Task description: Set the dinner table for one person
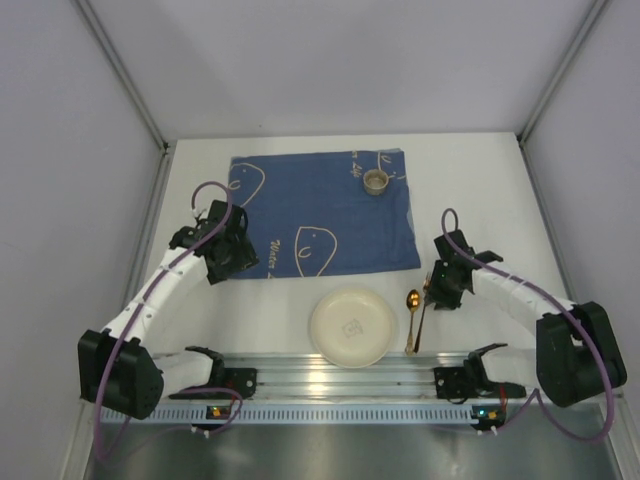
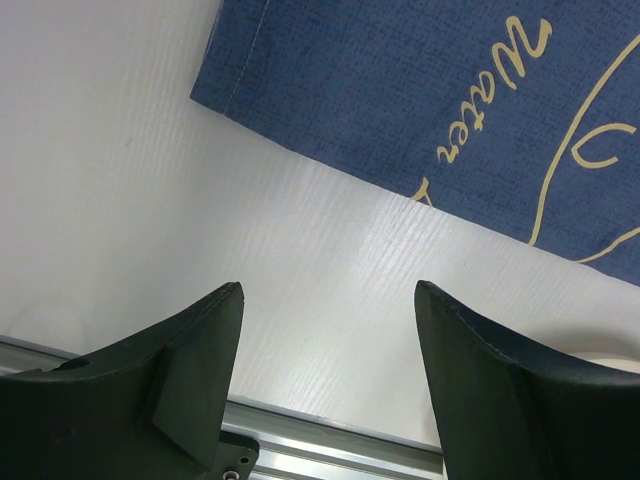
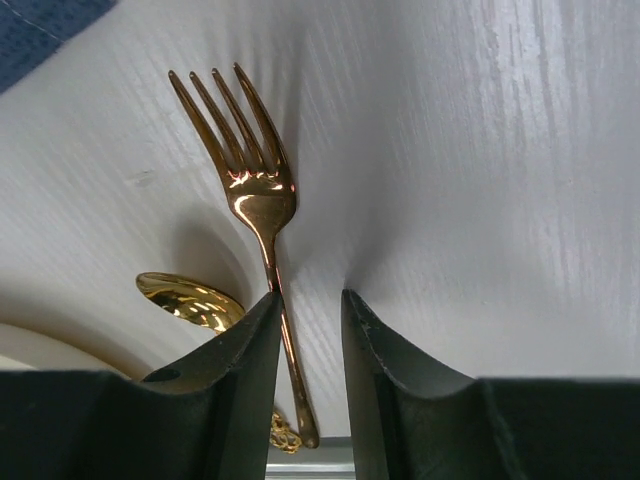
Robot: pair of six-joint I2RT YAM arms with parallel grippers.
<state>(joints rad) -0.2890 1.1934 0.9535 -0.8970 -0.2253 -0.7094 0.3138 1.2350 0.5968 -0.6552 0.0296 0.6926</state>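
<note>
From above, the table (image 1: pixel 480 200) fills the booth. The cloth (image 1: pixel 320 215) lies at its far middle, a cup (image 1: pixel 376 181) on the cloth's far right corner. The plate (image 1: pixel 352 327) sits near, off the cloth, with the spoon (image 1: pixel 412 312) and fork (image 1: pixel 425 305) just right of it. Your right gripper (image 1: pixel 447 285) sits low over the fork. Your left gripper (image 1: pixel 225 258) hovers by the cloth's left edge. The plate's centre mark is too small to read.

In the left wrist view the jaws stand wide with nothing between them, only bare table. Cream script on the cloth reads "Water".

In the right wrist view the jaws are narrowed astride the fork's handle. The handle lies against one finger, with a gap showing at the other, so this looks short of a firm pinch. I judge you are picking up the fork. Centre the handle, close fully before lifting, and rise slowly, because a thin flat handle can swivel. Keep clear of the spoon just to the left.
</note>
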